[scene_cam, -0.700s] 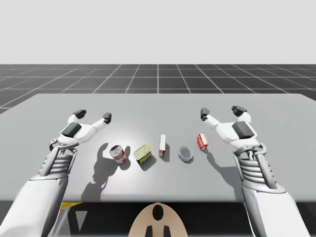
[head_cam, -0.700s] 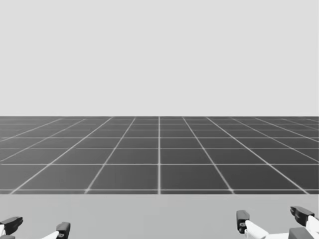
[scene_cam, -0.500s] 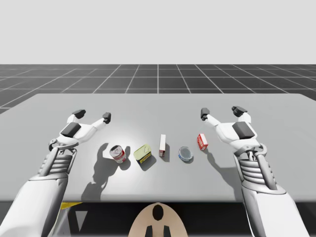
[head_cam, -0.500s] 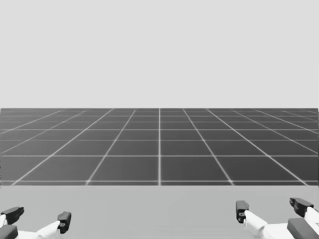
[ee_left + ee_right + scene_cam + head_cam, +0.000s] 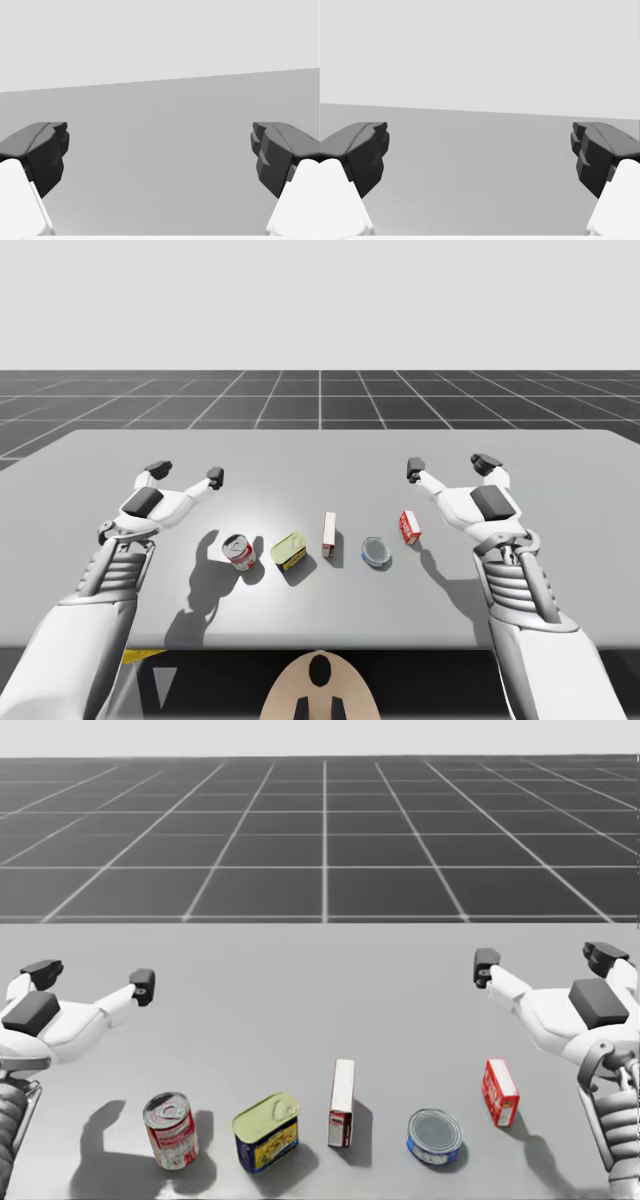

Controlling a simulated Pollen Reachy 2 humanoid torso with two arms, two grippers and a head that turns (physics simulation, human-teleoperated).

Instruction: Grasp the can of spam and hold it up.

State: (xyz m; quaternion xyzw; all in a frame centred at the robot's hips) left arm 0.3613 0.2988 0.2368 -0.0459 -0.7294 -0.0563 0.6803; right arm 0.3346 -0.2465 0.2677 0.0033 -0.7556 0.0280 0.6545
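The spam can [image 5: 290, 551] [image 5: 267, 1131] is a squat rounded-rectangular tin with a pale yellow-green top and a blue and yellow side. It stands on the grey table [image 5: 320, 455], second from the left in a row of objects near the front. My left gripper [image 5: 187, 473] [image 5: 92, 978] [image 5: 160, 155] hovers open, behind and to the left of the tin, with nothing between its fingers. Far off on the other side, my right gripper [image 5: 449, 466] [image 5: 545, 961] [image 5: 480, 155] is open too and holds nothing.
Left of the tin stands a round red-labelled can [image 5: 238, 551] [image 5: 170, 1129]. To its right come an upright white and red box [image 5: 328, 534] [image 5: 342, 1102], a flat blue round tin [image 5: 376, 551] [image 5: 435, 1135] and a small red box [image 5: 410, 527] [image 5: 500, 1092].
My head has turned downward, so the head view now takes in the table and the row of objects. Both arms have stayed nearly still.
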